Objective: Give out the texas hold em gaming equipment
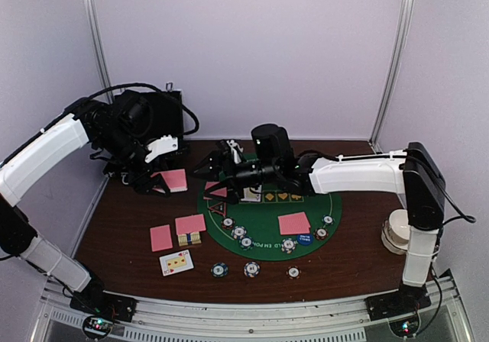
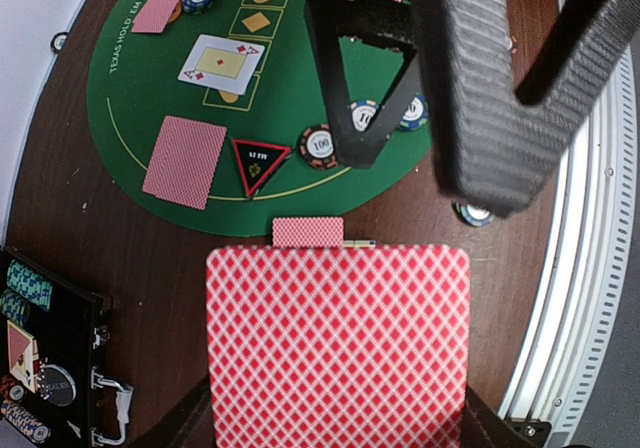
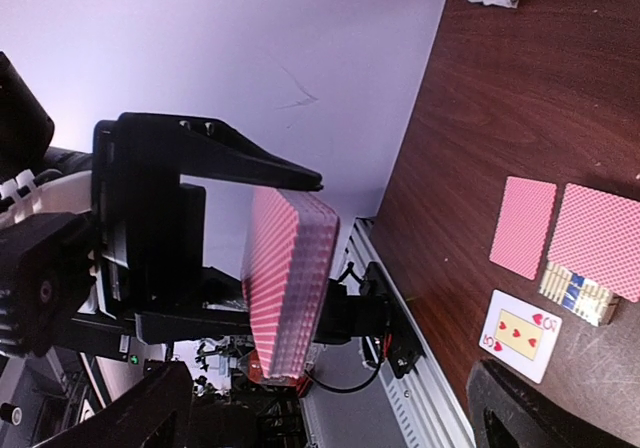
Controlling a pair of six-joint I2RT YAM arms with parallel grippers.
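My left gripper (image 1: pixel 166 182) is shut on a thick deck of pink-backed cards (image 2: pixel 338 343), held off the table left of the green mat (image 1: pixel 267 214). Its fingers (image 2: pixel 182 424) show only at the deck's lower corners. My right gripper (image 1: pixel 212 179) stands open just right of the deck, pointing at it. In the right wrist view the deck (image 3: pixel 288 286) sits ahead of my open right gripper (image 3: pixel 340 413), apart from its fingers (image 3: pixel 150 408). Several chips (image 1: pixel 252 269), a blue button (image 1: pixel 305 240), a triangle marker (image 2: pixel 260 161) and dealt cards (image 1: pixel 294 223) lie on and around the mat.
The black case (image 2: pixel 50 368) lies open at the back left with chips inside. A white paper cup (image 1: pixel 396 231) stands at the right by the right arm. Two face-down cards (image 1: pixel 190 224) and a face-up card (image 1: pixel 176 262) lie left of the mat.
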